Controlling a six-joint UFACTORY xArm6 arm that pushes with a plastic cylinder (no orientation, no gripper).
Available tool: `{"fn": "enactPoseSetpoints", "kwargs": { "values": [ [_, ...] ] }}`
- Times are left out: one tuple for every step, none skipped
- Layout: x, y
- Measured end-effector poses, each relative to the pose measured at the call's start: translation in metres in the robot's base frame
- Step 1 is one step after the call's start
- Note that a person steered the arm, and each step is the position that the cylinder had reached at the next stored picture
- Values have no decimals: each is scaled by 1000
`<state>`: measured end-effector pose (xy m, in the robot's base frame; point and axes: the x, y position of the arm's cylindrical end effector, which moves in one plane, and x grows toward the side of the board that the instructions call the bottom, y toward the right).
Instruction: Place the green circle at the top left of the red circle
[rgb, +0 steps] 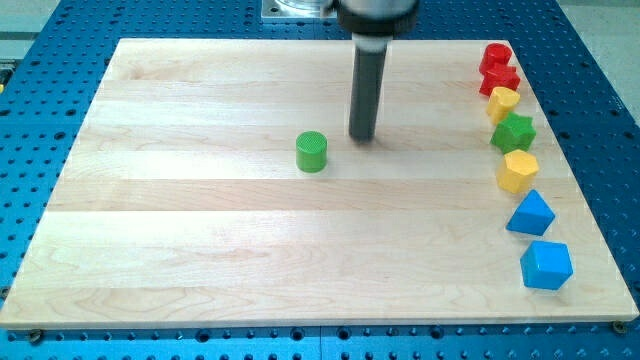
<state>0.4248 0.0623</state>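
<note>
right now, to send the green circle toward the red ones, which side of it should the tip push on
No gripping here. Push the green circle on its left wall, near the bottom: the red blocks sit at the view's upper right. My tip now stands just right of it, so circle round first.

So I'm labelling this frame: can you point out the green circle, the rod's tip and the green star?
green circle (311, 149), camera view, its flat top face.
my tip (362, 137), camera view, the rod's very end.
green star (513, 131), camera view, its top centre.

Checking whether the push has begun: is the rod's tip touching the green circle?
Apart. The camera view shows bare wood between my tip and the green circle, which sits to the tip's left.
</note>
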Motion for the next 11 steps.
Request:
{"fn": "enactPoseSetpoints", "kwargs": {
  "values": [
    [60,-50],
    [38,-119],
    [-25,-51],
    [-51,-14],
    [-7,-20],
    [-74,20],
    [-131,66],
    [-173,97],
    [-181,53],
    [-187,84],
    [-187,124]
  ]
}}
